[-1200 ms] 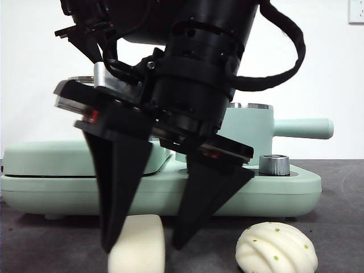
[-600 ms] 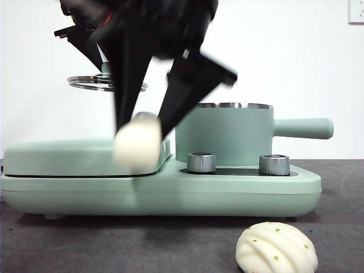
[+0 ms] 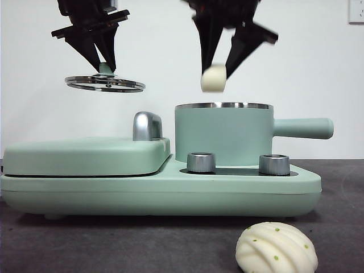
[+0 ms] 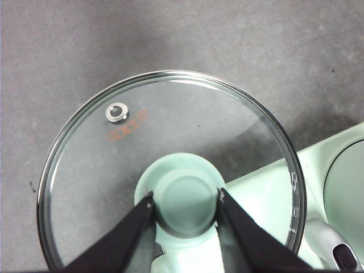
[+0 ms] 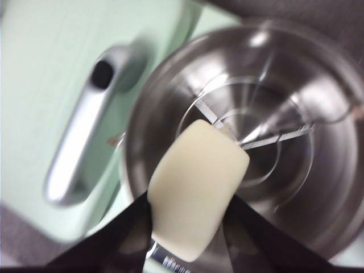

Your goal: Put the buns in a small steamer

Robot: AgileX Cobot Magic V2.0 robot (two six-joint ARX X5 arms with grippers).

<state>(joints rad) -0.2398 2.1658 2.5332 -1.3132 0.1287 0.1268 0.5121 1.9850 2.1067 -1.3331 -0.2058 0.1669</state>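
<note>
While the ridged bun [image 3: 276, 248] lies on the table nearest the camera, the smooth bun [image 3: 214, 78] hangs above the steamer [image 3: 223, 135].
Clenched between the right gripper's [image 3: 216, 69] jaws, its long axis runs lengthwise between them, over the open pot; the left gripper [image 3: 104, 63] grasps the lid's [image 3: 104, 83] knob, off to the side.

Both tools raised: left [image 3: 101, 57] and right [image 3: 219, 67] clamped.

Both grippers, left [image 3: 104, 57] and right [image 3: 222, 54], have 2 black, tapering, wedge-shaped jaws
</note>
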